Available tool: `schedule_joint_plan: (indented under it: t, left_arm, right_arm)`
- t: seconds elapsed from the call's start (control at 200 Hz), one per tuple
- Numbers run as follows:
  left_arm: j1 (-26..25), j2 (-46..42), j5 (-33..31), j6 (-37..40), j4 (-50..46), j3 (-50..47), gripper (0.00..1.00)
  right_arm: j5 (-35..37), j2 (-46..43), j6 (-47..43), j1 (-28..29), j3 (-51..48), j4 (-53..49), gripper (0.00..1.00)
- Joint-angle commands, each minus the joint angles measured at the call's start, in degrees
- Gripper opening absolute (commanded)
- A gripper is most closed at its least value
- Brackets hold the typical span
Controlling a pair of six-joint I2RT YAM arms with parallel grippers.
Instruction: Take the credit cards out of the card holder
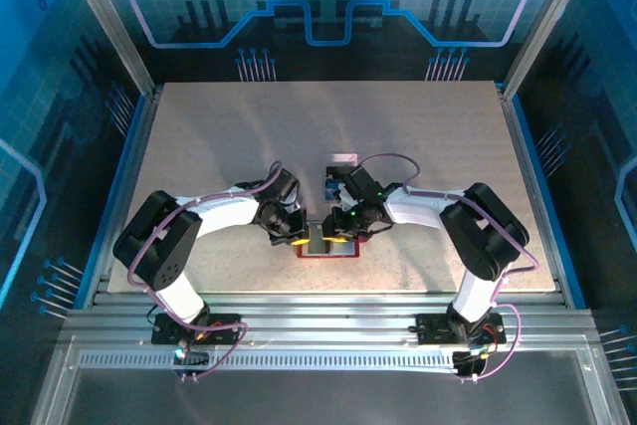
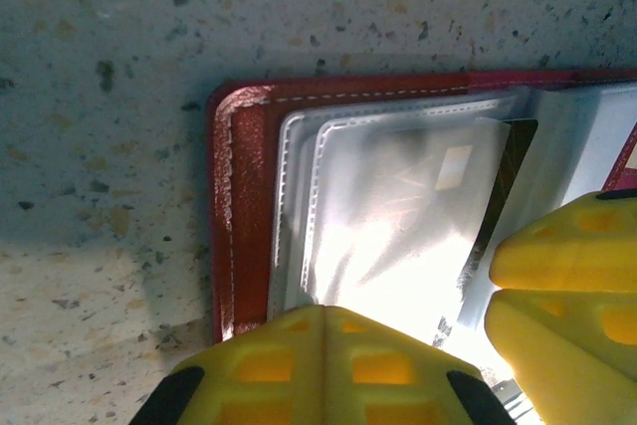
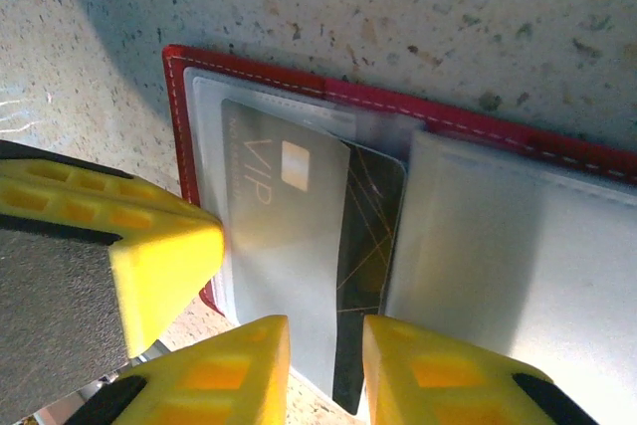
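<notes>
— Where is the red leather-like folding card holder [image 2: 249, 146]?
— Open on the speckled table [image 1: 199, 146], near its front edge. The left gripper [image 2: 323, 345] is closed, tips on the clear pockets [image 2: 398, 236].
— The right gripper [image 3: 326, 345]?
— Narrowly apart astride the dark gold-lined card [image 3: 370, 236]; grip unclear.

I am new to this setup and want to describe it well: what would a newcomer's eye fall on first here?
First, the open red card holder at the near middle of the table. In the right wrist view, the dark edge of a VIP card sticks out of its clear pocket, towards the yellow-fingered right gripper.
</notes>
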Motion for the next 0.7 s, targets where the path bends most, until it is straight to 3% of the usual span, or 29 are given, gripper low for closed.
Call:
schedule_joint_plan:
  t: [0.0,0.695]
  left_arm:
    - [-0.7,-0.6,-1.91,1.54,-2.74,1.02,0.01]
    - [-1.03,0.56,-3.48,2.5,-4.51,1.61,0.0]
  right_arm:
    - [-0.99,1.2,0.54,-0.73,-1.02,0.63,0.26]
    - [-1.16,0.66,1.02,-0.99,-2.26,2.07,0.26]
